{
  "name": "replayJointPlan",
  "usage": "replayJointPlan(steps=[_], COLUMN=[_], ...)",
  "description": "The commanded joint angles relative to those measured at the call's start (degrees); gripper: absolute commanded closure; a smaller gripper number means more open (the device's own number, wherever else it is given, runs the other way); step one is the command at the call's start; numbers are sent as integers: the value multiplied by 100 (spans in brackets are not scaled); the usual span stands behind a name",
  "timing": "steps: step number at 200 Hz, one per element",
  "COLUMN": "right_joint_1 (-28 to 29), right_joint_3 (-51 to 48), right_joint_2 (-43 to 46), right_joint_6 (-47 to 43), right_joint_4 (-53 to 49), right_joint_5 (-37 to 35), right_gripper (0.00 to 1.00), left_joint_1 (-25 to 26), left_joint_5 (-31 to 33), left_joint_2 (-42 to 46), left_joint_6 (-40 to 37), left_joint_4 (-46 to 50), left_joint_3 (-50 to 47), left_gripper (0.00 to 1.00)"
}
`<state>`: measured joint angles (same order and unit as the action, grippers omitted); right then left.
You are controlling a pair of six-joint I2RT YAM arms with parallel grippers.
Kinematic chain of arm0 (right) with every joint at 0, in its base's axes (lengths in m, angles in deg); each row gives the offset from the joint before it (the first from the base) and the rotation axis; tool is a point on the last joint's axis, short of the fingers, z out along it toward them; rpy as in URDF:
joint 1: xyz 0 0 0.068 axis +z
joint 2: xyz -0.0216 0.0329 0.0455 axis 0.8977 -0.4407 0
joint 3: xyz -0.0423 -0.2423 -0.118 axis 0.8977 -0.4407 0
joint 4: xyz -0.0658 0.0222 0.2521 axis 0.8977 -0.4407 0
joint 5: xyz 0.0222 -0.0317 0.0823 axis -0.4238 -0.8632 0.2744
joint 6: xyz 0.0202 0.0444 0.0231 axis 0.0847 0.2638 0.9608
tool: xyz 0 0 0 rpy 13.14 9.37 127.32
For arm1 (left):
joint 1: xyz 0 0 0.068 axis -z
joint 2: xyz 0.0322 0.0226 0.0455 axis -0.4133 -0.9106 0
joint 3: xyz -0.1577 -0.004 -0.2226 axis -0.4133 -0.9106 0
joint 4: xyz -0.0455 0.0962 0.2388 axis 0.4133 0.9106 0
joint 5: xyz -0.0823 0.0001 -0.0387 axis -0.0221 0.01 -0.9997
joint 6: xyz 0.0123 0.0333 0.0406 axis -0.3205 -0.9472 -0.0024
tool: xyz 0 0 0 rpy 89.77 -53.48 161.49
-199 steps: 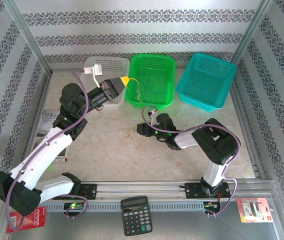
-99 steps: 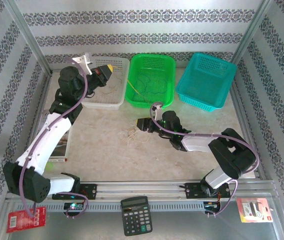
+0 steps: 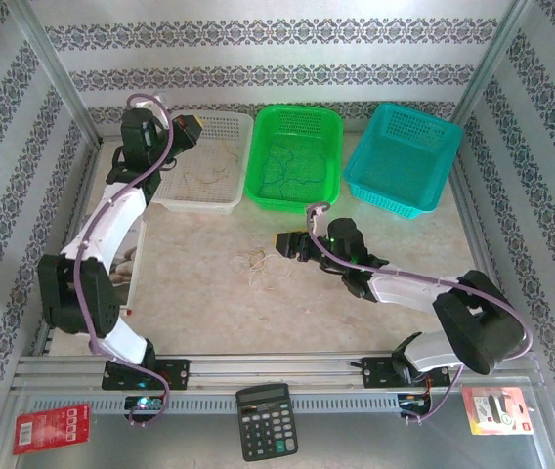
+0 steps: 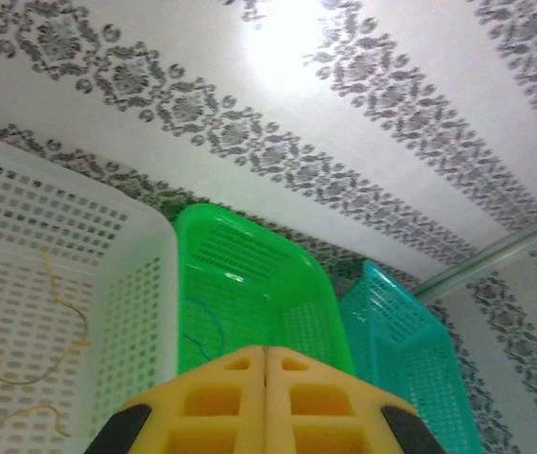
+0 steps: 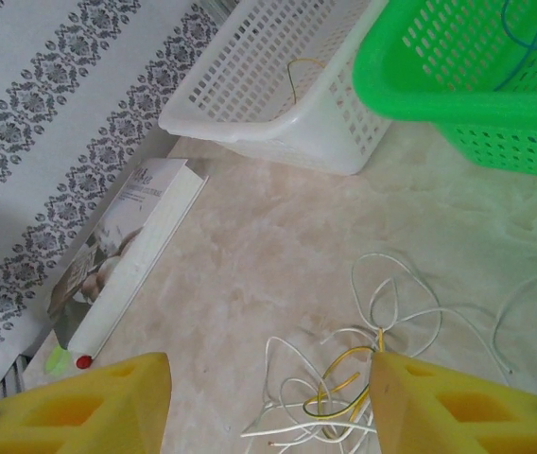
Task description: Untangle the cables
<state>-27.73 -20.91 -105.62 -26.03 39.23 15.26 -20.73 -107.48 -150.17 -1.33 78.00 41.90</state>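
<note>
Hovering low over the bench (image 3: 199, 283), the right gripper (image 5: 268, 367) has its yellow fingers (image 5: 79, 402) well parted and holds nothing. The tangle (image 5: 330, 388) lies on the bare surface just below and between them. From above, that tangle (image 3: 258, 264) sits near the middle of the bench, in front of the green basket (image 3: 331, 147), with the right gripper (image 3: 282, 242) just beside it.

The left gripper (image 4: 267, 352) is raised over the far left corner, its fingers pressed flat together with a thin yellow strand between them. Below it the white basket (image 4: 146, 284) holds tan strands (image 4: 56, 317), and a blue-grey strand (image 4: 207, 331) lies in the green basket (image 4: 250, 265). The teal basket (image 3: 434, 166) looks empty.

The tangle is mostly white loops (image 5: 391, 303) with a yellow strand (image 5: 344, 374) threaded through them. Whether the yellow one is truly knotted in or merely laid across, I cannot tell from this angle.

The main risk is a grab that is too broad. Fingers this far apart could close on several strands at once, and a lift would then drag the whole clump and tighten it instead of freeing one cable. The wires are thin and lie flat, so the pads may also meet the bench and slip past them. A long white loop trails off to the right, and it could snag on a finger or on the green basket's rim on the way over.
</note>
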Motion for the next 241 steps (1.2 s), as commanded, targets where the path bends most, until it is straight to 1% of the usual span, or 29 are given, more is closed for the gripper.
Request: replayJointPlan(steps=[1, 52, 59, 75, 84, 95, 100, 117, 134, 155, 182, 210, 217, 241], right_joint_1=[-41, -35, -35, -36, -36, -39, -34, -27, -20, 7, 74, 151, 180, 252], right_joint_3=[-128, -269, -279, -297, -306, -306, -306, -314, -314, -301, -230, -127, -98, 8], right_joint_2=[368, 1042, 1114, 1237, 1291, 1349, 1371, 1434, 1459, 1425, 1300, 1093, 1034, 841], right_joint_6=[-158, -326, -345, -373, -381, -395, -404, -430, -437, -442, -494, -531, -544, -565], right_joint_4=[-259, -863, -928, -1063, -1120, -1192, -1222, -1293, -1314, -1314, -1321, -1328, -1339, -1356], right_joint_5=[-104, -225, -242, -277, -292, -289, -295, -308, -317, -348, -401, -482, -497, -571], right_gripper=[42, 42, 42, 42, 42, 42, 42, 42, 42, 42, 42, 42, 42, 42], left_joint_1=[-179, -324, -331, -341, -342, -342, -342, -346, -351, -343, -342, -329, -324, -302], left_joint_5=[90, -4, -23, -72, -104, -123, -112, -75, -84, -155, -429, -702, -755, -911], left_joint_2=[-388, -1276, -1404, -1667, -1784, -1886, -1914, -1918, -1849, -1680, -1370, -927, -778, -212], left_joint_6=[-353, -577, -598, -650, -681, -702, -713, -764, -806, -812, -636, -337, -249, 67], left_joint_4=[-14, 93, 135, 311, 402, 492, 541, 631, 722, 761, 679, 505, 435, 123], left_joint_3=[387, 906, 982, 1155, 1231, 1298, 1318, 1376, 1431, 1445, 1350, 985, 833, 121], left_gripper=[100, 100, 99, 91, 85, 70, 66, 44, 30, 21, 13, 5, 0, 0])
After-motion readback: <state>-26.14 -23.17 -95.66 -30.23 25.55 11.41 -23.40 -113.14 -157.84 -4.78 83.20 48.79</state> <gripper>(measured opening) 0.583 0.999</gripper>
